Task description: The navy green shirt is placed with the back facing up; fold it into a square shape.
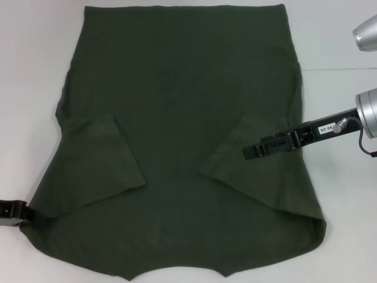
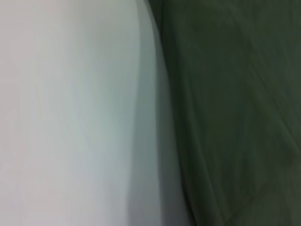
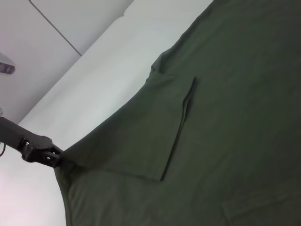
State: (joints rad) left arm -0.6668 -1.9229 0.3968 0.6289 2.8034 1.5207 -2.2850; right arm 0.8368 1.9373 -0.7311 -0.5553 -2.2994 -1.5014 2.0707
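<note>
The right gripper (image 1: pixel 247 151) hangs over the right side of the shirt (image 1: pixel 182 118), its black fingers pointing left across the folded-in right sleeve (image 1: pixel 247 159). Its fingers are wide open with no cloth between them, though whether they touch the fabric cannot be told. The left gripper (image 1: pixel 36 217) sits low at the near left edge of the shirt, right at the shoulder corner; the right wrist view shows it (image 3: pixel 51 157) meeting the cloth there, and it looks pinched on that corner, though I cannot be sure of the grasp.

The shirt lies flat on the white table (image 1: pixel 29 71), covering most of the view, its hem far and its collar end near. Both sleeves are already turned in onto the body, the left sleeve (image 1: pixel 103 162) lying as a flap just beside its corner.

The long axis of the shirt runs near to far, and each gripper stands on its own side of it. By my judgement the next fold is a side panel carried inward or the near end carried far; the left gripper is the better placed, being at an edge already. The right one would need to reach its own near corner (image 1: pixel 318 227). Nothing lies on the table to block either path
</note>
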